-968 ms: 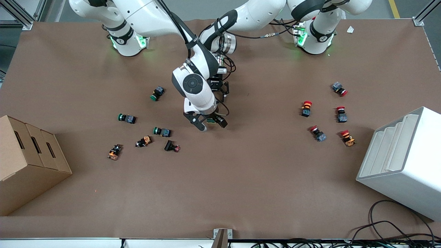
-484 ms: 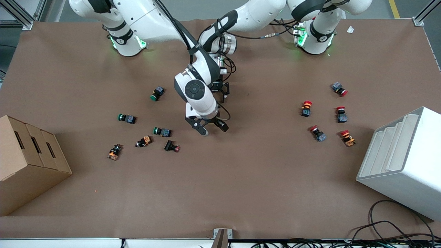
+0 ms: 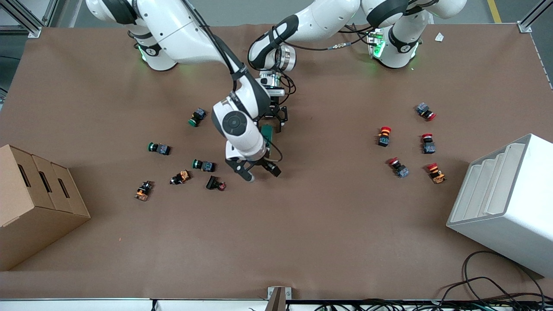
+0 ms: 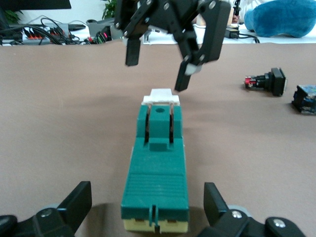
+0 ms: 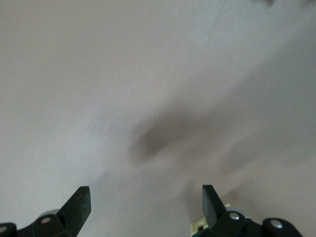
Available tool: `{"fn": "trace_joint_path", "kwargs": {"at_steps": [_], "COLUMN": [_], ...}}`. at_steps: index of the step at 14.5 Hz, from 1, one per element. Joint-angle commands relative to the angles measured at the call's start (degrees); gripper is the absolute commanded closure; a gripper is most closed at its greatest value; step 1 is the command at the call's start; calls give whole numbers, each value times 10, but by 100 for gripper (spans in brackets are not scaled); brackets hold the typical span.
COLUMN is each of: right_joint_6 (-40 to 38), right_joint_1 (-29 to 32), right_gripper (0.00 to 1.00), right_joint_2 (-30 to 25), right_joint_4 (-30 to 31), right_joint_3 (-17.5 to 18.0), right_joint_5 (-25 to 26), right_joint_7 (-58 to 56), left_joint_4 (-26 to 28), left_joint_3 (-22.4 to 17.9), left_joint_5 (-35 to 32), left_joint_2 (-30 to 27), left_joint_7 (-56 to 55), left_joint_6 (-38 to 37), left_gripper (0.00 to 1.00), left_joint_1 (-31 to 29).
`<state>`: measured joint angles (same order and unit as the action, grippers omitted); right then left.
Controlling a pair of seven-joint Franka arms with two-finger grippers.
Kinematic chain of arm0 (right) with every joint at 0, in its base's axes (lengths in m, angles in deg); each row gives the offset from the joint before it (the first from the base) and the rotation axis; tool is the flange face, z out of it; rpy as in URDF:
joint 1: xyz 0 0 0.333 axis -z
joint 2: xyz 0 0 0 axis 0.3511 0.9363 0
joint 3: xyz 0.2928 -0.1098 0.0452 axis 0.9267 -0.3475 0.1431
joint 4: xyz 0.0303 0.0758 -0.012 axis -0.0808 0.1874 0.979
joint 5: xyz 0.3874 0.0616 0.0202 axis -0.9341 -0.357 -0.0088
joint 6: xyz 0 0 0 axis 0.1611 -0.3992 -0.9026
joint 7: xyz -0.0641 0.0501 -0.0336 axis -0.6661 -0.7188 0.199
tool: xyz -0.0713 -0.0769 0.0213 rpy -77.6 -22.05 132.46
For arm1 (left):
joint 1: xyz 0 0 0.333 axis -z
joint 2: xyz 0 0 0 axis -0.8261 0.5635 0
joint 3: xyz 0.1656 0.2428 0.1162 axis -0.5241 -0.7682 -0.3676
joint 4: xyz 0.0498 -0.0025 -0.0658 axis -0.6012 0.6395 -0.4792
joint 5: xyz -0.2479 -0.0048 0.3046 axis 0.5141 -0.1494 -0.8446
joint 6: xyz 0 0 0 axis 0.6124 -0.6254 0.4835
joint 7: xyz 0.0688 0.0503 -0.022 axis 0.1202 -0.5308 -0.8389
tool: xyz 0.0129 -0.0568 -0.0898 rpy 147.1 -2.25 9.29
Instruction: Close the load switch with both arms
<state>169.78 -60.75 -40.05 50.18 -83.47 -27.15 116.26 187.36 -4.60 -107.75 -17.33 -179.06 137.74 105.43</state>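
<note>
The dark-green load switch [image 3: 268, 131] lies on the brown table at mid-table, partly hidden by the right arm's wrist. In the left wrist view the switch [image 4: 157, 168] lies lengthwise between my open left gripper's [image 4: 146, 192] fingers, which do not touch it, with its white lever end [image 4: 162, 95] pointing away. My left gripper [image 3: 276, 122] is low over the switch's end. My right gripper [image 3: 260, 172] is open and empty, just off the lever end; it also shows in the left wrist view [image 4: 158, 59]. The right wrist view shows the open gripper [image 5: 145, 191] over bare table.
Green and orange push-buttons [image 3: 203, 165] and a black one [image 3: 214, 184] lie toward the right arm's end. Several red push-buttons [image 3: 383, 135] lie toward the left arm's end. A cardboard box [image 3: 34, 203] and a white bin [image 3: 505, 203] stand at the two ends.
My right gripper has moved off the switch toward the front camera, and the green body now shows beside the wrist. The left gripper has hardly moved.
</note>
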Motion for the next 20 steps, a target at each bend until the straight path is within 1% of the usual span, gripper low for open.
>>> {"fn": "trace_joint_path", "kwargs": {"at_steps": [1, 3, 4, 7, 9, 12, 15, 17, 19, 20], "right_joint_6": [-68, -119, -145, -224, -254, -295, -343, -368, -389, -398], "right_joint_1": [35, 62, 80, 138, 164, 200, 244, 268, 294, 311], "right_gripper": [0, 0, 0, 0, 0, 0, 0, 0, 0, 0], "right_joint_2": [-9, -35, -47, -87, -105, -135, -165, -184, -203, -212], "right_joint_4": [-29, -30, -30, -27, -26, -19, -19, -18, -18, -18], "right_joint_3": [7, 4, 4, 3, 2, 1, 0, 0, 0, 0], "right_joint_5": [0, 1, 1, 2, 8, 60, 68, 89, 114, 124], "right_joint_7": [-53, -117, -153, -261, -319, -405, -485, -518, -571, -601], "left_joint_4": [-10, -20, -23, -31, -70, -117, -190, -237, -243, -243], "left_joint_3": [3, 7, 19, 23, 29, 29, 29, 27, 28, 27], "left_joint_5": [31, 67, 80, 104, 160, 229, 327, 393, 425, 451], "left_joint_2": [-2, -7, -10, -27, -28, -47, -54, -58, -83, -108], "left_joint_7": [26, 46, 49, 63, 118, 200, 292, 356, 410, 439], "left_joint_6": [9, 10, 10, 10, 10, 8, 6, 1, -2, -3], "left_gripper": [0, 0, 0, 0, 0, 1, 0, 0, 0, 0], "left_joint_1": [-2, -1, -3, -5, -5, -18, -38, -56, -81, -102]}}
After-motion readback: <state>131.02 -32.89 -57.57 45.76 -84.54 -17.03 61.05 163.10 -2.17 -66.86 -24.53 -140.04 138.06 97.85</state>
